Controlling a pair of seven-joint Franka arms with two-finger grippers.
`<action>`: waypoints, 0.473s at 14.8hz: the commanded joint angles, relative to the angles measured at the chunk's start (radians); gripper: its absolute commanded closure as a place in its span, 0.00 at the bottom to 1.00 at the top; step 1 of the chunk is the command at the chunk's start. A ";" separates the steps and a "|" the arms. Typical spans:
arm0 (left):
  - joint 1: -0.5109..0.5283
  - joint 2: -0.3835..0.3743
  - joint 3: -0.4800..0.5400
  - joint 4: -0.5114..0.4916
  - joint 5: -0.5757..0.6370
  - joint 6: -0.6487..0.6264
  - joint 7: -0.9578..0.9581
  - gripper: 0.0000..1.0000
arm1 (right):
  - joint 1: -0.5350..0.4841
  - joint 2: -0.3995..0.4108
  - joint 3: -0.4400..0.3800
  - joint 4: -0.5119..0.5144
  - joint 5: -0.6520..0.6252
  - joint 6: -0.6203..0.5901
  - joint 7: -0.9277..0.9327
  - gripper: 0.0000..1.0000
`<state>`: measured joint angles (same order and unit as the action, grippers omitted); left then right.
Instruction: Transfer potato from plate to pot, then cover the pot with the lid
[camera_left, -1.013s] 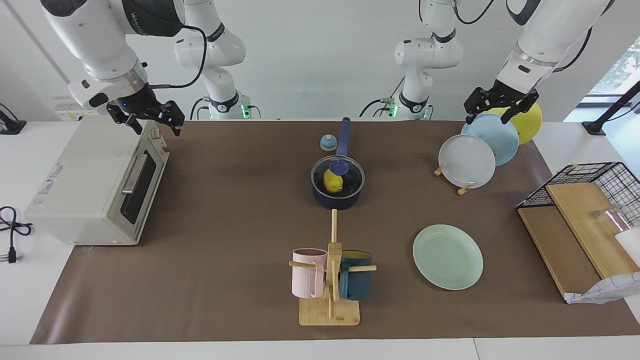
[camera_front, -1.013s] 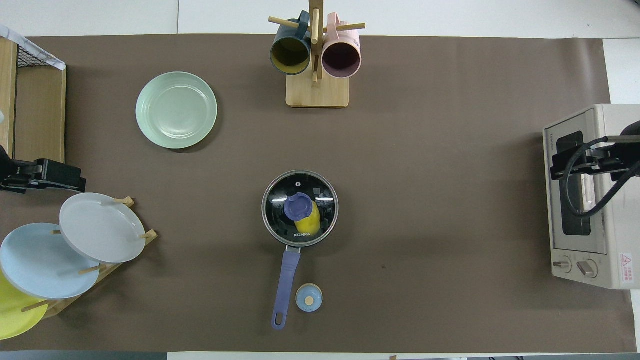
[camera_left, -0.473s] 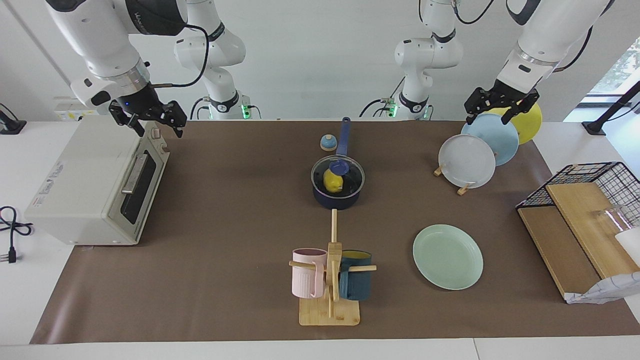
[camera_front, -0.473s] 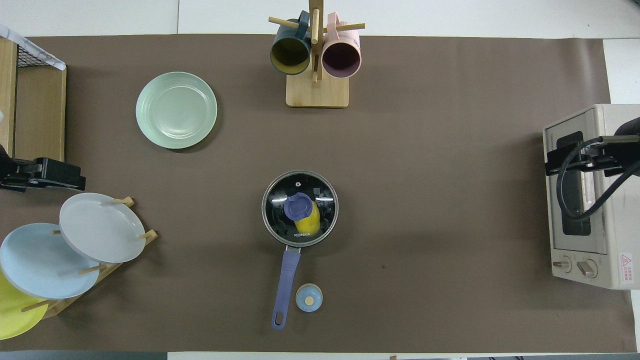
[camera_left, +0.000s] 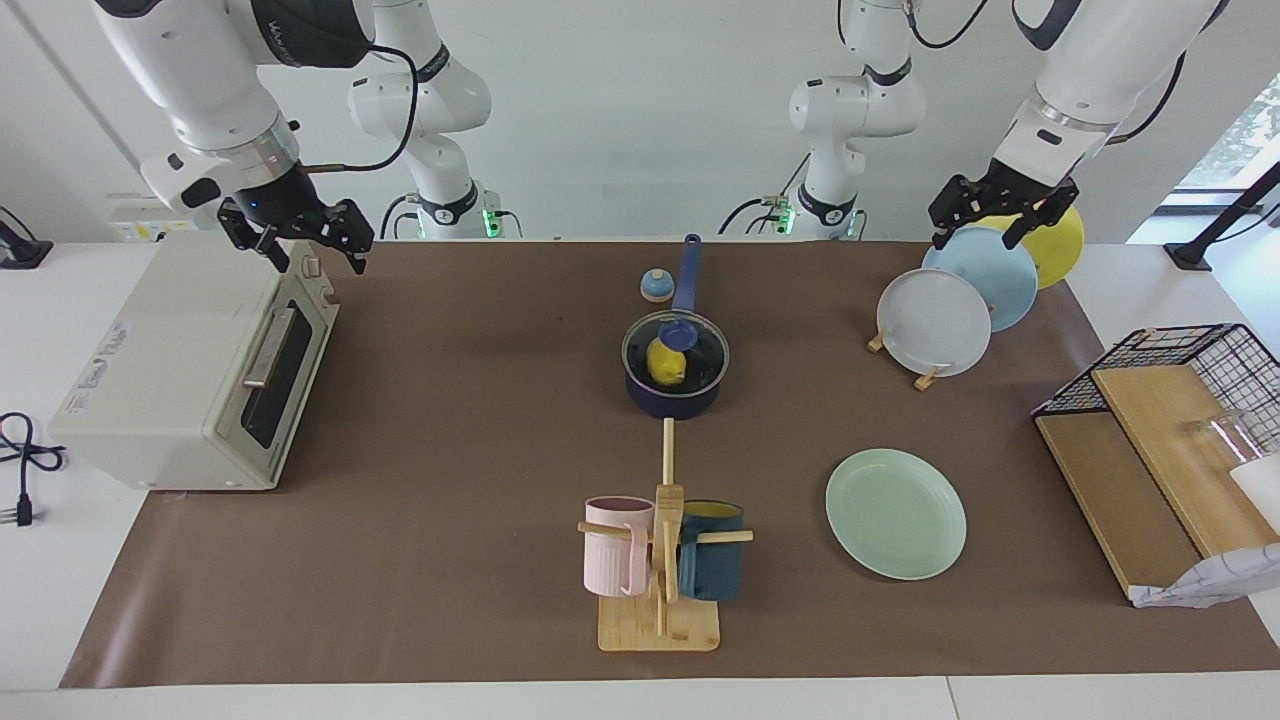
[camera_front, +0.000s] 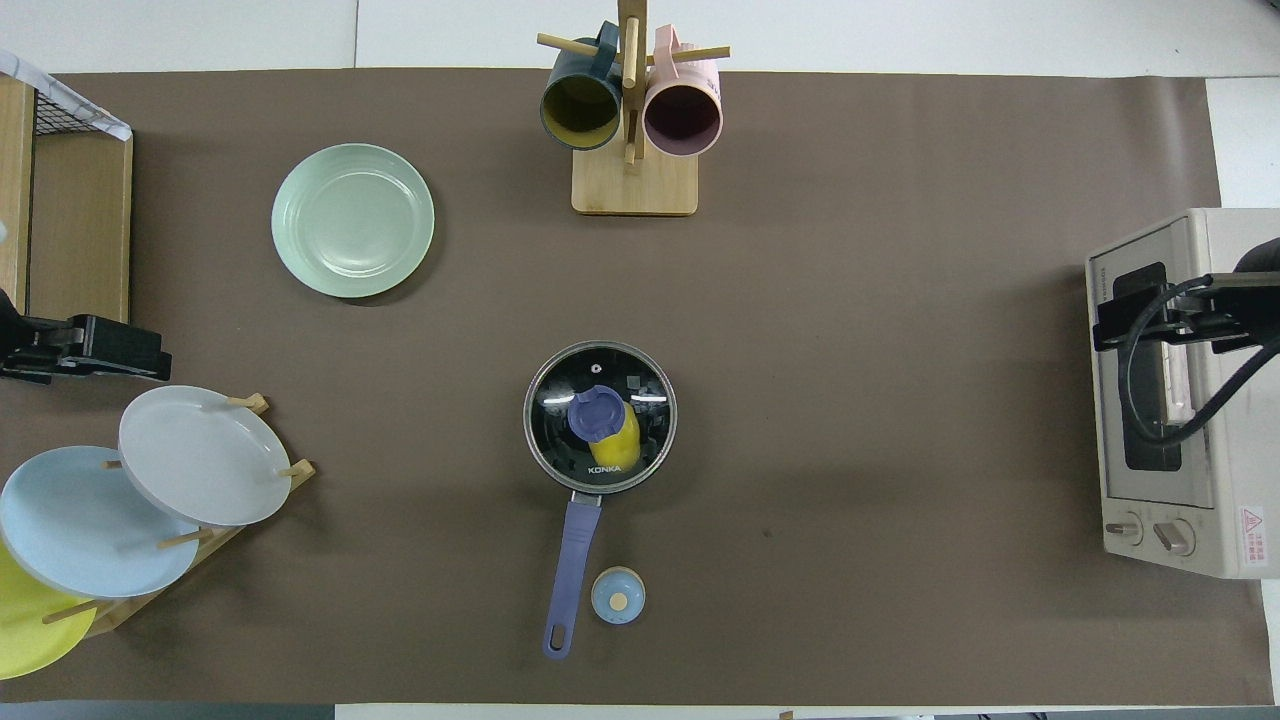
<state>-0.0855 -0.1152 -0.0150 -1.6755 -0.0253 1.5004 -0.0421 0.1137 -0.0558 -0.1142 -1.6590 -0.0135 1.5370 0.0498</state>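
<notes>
Setting: a white-walled room; a long table (camera_left: 480, 600) under a brown mat, with both arm bases at the robots' end.
Pot (camera_left: 672, 398): mid-table, its long blue handle pointing toward the robots, a small blue-topped bell (camera_left: 656, 285) just beside the handle.
Potato (camera_left: 664, 363): inside the pot, its yellow showing through the glass.
Lid (camera_front: 600, 416): seated level on the pot's rim, blue knob at centre, no gap visible in either view.
Plate (camera_left: 896, 513): bare, lying flat farther from the robots than the pot, toward the left arm's end of the table.
Left gripper (camera_left: 990, 213): raised over the upright plates in the plate rack (camera_left: 930, 378), fingers spread, holding nothing.
Right gripper (camera_left: 298, 236): raised over the top edge of the toaster oven (camera_left: 180, 370), fingers spread, holding nothing.
Other items: a mug tree (camera_left: 662, 560) with a pink mug and a dark teal one, farther from the robots than the pot; a wire basket with wooden boards (camera_left: 1150, 440) at the left arm's end.
Done: by the look of it, both steps, since the potato is in the pot and the lid is on.
Left to do: seemingly nothing on the objects; both arms are well apart from the pot and appear to be waiting.
</notes>
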 joint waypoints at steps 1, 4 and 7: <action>0.007 -0.011 -0.007 -0.013 -0.004 0.020 -0.009 0.00 | -0.003 -0.024 0.002 -0.030 0.015 0.018 -0.008 0.00; 0.007 -0.011 -0.007 -0.012 -0.007 0.018 -0.009 0.00 | -0.002 -0.024 0.002 -0.030 0.015 0.023 -0.001 0.00; 0.007 -0.011 -0.007 -0.012 -0.008 0.018 -0.009 0.00 | -0.002 -0.024 0.004 -0.030 0.015 0.023 0.004 0.00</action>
<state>-0.0855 -0.1152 -0.0163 -1.6755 -0.0262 1.5011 -0.0421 0.1145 -0.0568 -0.1140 -1.6591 -0.0134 1.5374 0.0498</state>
